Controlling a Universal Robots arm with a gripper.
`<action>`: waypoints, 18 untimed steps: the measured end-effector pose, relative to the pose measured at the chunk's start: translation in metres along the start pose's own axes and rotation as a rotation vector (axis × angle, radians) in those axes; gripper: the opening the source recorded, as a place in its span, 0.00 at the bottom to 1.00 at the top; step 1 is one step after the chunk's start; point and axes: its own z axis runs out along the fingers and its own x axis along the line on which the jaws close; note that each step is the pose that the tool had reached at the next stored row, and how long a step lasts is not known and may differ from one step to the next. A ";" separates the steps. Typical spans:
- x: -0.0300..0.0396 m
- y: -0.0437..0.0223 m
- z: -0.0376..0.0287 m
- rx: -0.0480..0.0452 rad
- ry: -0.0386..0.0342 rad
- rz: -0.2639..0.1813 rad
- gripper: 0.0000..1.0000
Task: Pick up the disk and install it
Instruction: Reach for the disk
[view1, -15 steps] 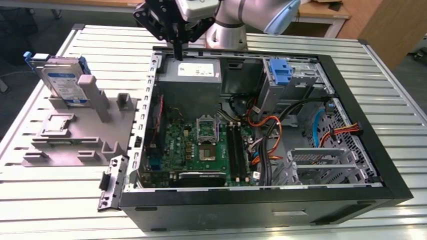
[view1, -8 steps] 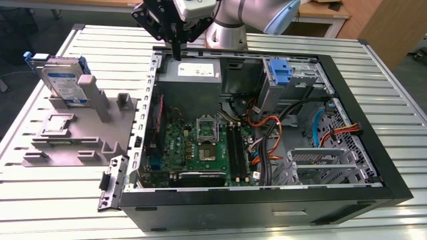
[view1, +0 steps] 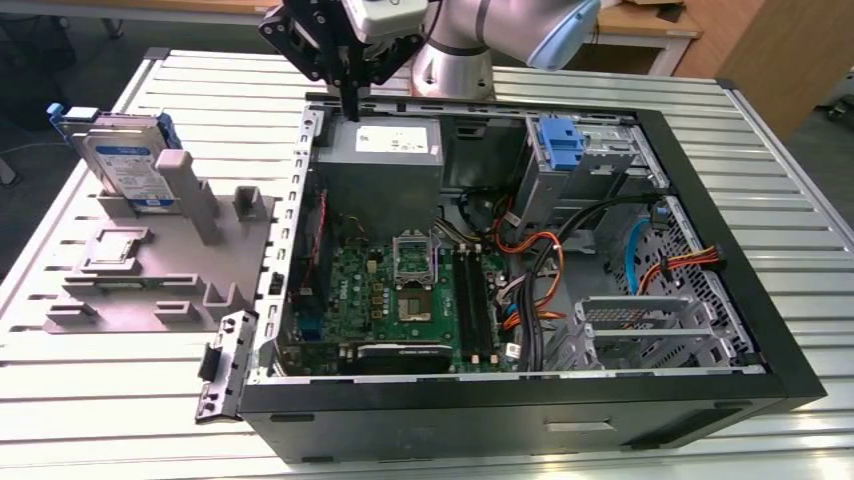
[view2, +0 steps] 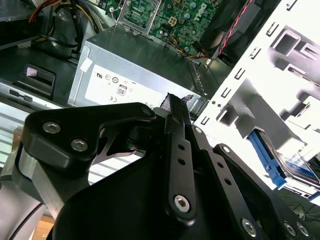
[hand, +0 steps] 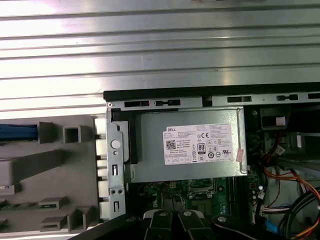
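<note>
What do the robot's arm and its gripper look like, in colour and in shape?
The arm is smooth silver-grey metal with rounded joints and a pale blue cap at one joint. The gripper is matt black, built from flat, angular link bars joined by round silver screw heads. It narrows toward its tip.

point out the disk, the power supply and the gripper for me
disk (view1: 124, 166): exterior view, on its white and blue label.
power supply (hand: 200, 145): first wrist view, on its white sticker.
gripper (view1: 352, 110): exterior view, at its fingertips.
</note>
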 end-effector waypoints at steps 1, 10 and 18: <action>0.0003 0.0000 0.0000 0.0000 0.0000 0.000 0.10; 0.0030 -0.0002 0.0000 0.0001 0.0001 0.000 0.10; 0.0054 -0.0004 0.0001 0.0001 0.0000 0.000 0.10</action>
